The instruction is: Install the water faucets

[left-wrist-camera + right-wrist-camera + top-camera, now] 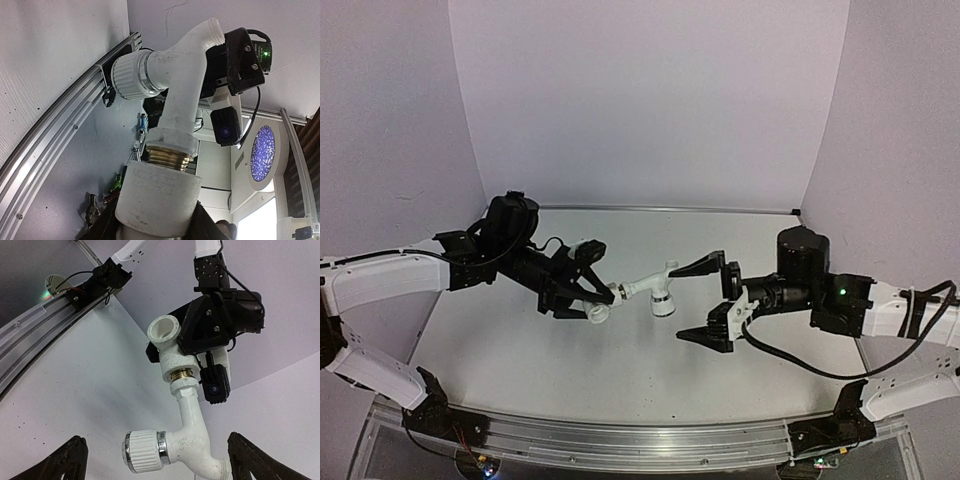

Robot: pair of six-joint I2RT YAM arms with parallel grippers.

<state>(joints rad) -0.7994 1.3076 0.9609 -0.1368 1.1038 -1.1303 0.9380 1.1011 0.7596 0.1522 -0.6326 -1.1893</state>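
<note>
My left gripper (588, 297) is shut on the white elbow fitting (600, 311) and holds it above the table. The white tap (650, 287) is screwed partway into the fitting, brass thread (169, 154) still showing, and sticks out to the right with its ribbed knob (663, 304) hanging down. In the left wrist view the fitting (159, 196) sits between my fingers with the tap (182, 90) beyond it. My right gripper (705, 303) is open, its fingers spread just right of the tap without touching it. The right wrist view shows the tap (192, 430), knob (142, 451) and fitting (167, 347) between my wide-open fingers.
The grey tabletop (620, 370) lies below both arms. A metal rail (620, 440) runs along the near edge. Purple walls (650, 100) close in the back and sides.
</note>
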